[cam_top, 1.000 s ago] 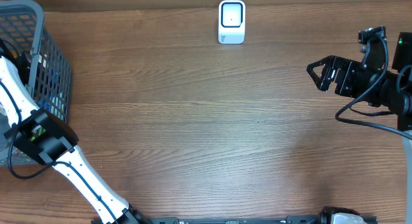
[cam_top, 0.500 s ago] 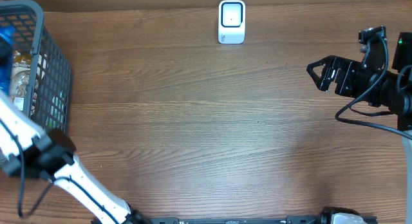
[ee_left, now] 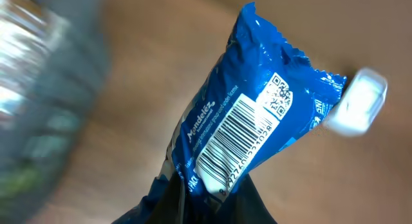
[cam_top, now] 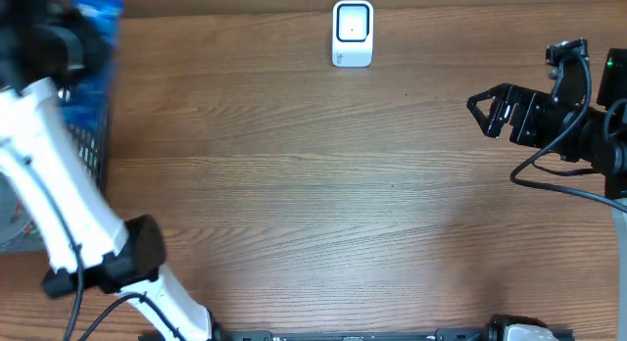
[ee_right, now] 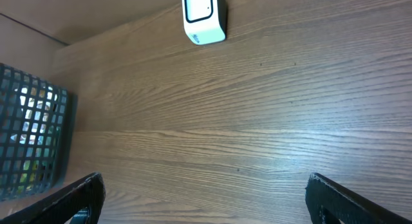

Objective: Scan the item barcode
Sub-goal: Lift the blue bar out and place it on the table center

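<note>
Left claw (ee_left: 205, 199) is pinched shut on the middle of the blue packet (ee_left: 248, 108). The packet is held clear of the bench (cam_top: 294, 214), up by the basket (ee_right: 32, 140) at the far left. The overhead view is blurred there. The barcode (ee_left: 233, 145) faces the wrist camera and sits on a creased panel. The scanner (cam_top: 353, 32) stands at the back edge, well apart from the packet. Right claw (cam_top: 482, 112) is spread wide, empty, off to the right.

Risks as we judge them:
- The grip is around the middle, but a quick swing could twist or drop the packet.
- Crease or glare may spoil the read.
- Without wrist rotation, the barcode may face away from the scanner window.
</note>
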`<action>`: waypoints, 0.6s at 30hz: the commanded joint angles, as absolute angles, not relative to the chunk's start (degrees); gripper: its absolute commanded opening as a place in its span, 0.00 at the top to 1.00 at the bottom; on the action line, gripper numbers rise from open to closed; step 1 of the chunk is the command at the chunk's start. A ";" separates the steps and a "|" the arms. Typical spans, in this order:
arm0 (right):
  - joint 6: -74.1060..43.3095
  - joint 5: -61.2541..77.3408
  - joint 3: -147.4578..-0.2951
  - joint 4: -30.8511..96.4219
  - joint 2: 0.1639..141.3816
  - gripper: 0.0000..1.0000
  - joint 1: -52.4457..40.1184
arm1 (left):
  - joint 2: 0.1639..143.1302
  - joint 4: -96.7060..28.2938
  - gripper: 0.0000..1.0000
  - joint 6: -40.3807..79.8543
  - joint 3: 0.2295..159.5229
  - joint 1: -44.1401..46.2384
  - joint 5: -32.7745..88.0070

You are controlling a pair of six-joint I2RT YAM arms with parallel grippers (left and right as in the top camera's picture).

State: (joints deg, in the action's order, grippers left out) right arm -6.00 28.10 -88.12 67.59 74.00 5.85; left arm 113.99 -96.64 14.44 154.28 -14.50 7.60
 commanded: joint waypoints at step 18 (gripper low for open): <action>-5.93 27.94 -89.32 68.05 78.15 0.00 5.48 | 116.88 -75.24 0.41 23.77 109.47 11.14 9.72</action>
